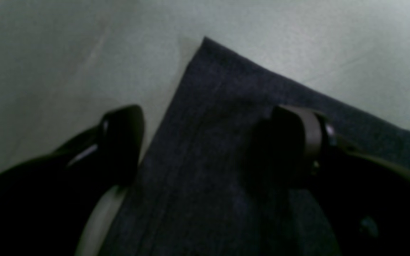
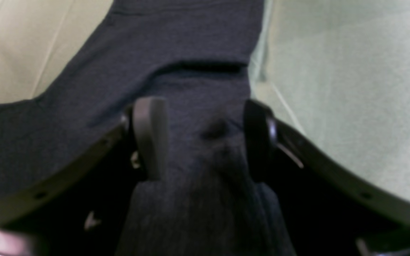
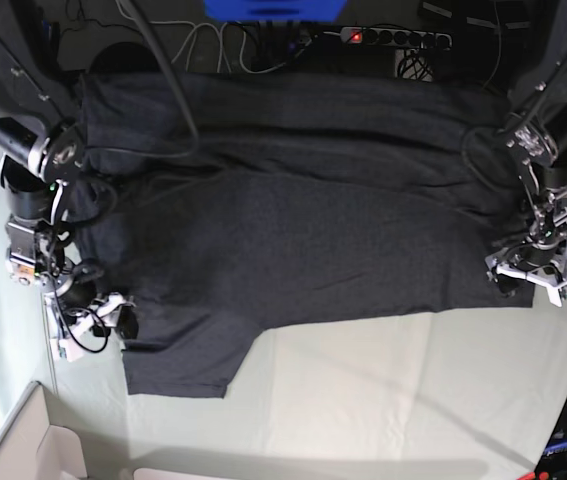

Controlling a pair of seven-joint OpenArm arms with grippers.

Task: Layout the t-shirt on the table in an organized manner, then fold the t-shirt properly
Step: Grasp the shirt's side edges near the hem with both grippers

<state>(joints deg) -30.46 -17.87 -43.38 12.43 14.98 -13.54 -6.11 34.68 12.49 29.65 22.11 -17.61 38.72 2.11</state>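
The black t-shirt lies spread across the pale grey-green table, plain side up, with one sleeve pointing toward the front. At the shirt's right edge my left gripper hovers low. In the left wrist view the left gripper is open and straddles the cloth's edge near a corner: one finger over bare table, the other over fabric. My right gripper is at the shirt's left side by the sleeve. Seen from the right wrist, the right gripper is open with dark cloth running between its fingers.
A cardboard box sits at the front left corner. Behind the table's far edge are a power strip, cables and a blue object. Bare tablecloth stretches in front of the shirt.
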